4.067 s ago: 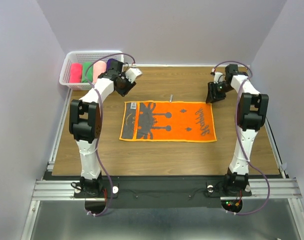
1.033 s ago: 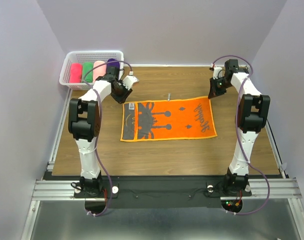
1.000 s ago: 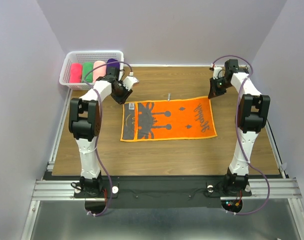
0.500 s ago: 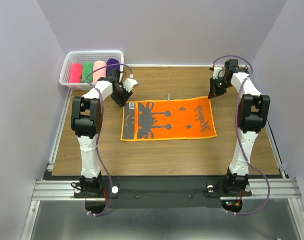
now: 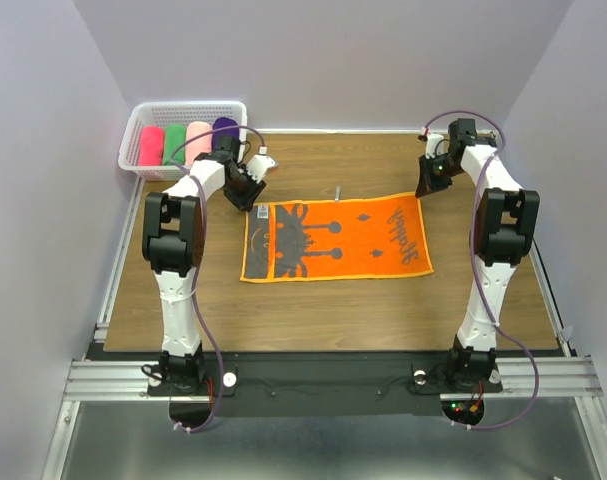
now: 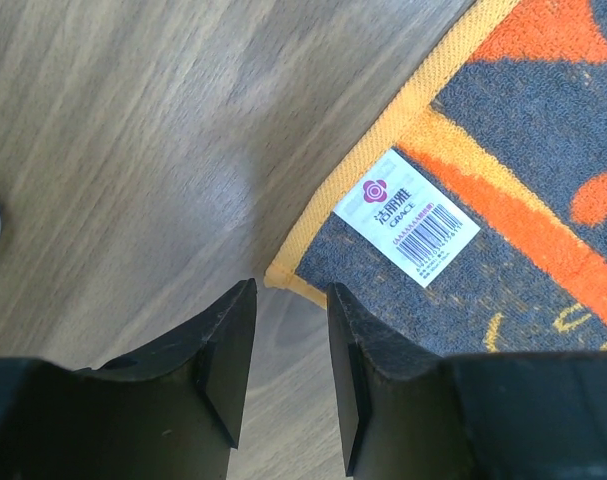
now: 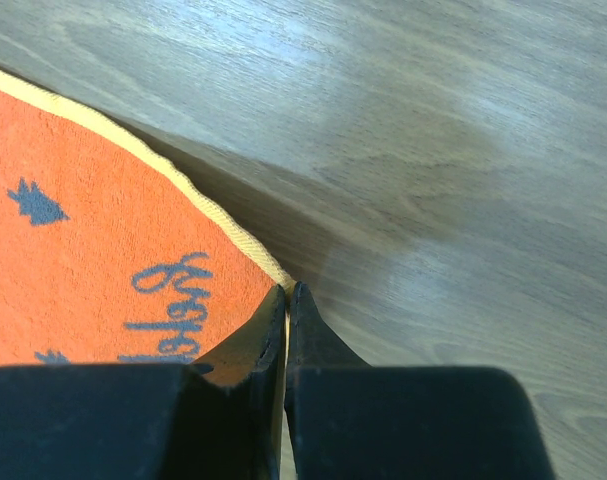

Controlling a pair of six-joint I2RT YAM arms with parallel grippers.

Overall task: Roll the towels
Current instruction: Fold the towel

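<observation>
Right jaws: pinched shut on the far right corner of the orange towel [image 5: 333,240], that corner lifted.
Left jaws: partly apart, empty, just short of the far left corner by the white label [image 6: 407,231].
Worktop [image 5: 383,160]: wooden, carried the towel's remainder spread flat.
Basket [image 5: 133,125]: far left, held rolled towels [image 5: 188,143].

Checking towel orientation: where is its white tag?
In the left wrist view, the white tag lies at the orange towel's far-left corner, just ahead of the left claw.

Seen from my left wrist view: the white tag [image 6: 407,232] at the corner of the orange towel [image 6: 528,125] reads "GRACE"; barcode digits illegible.
</observation>
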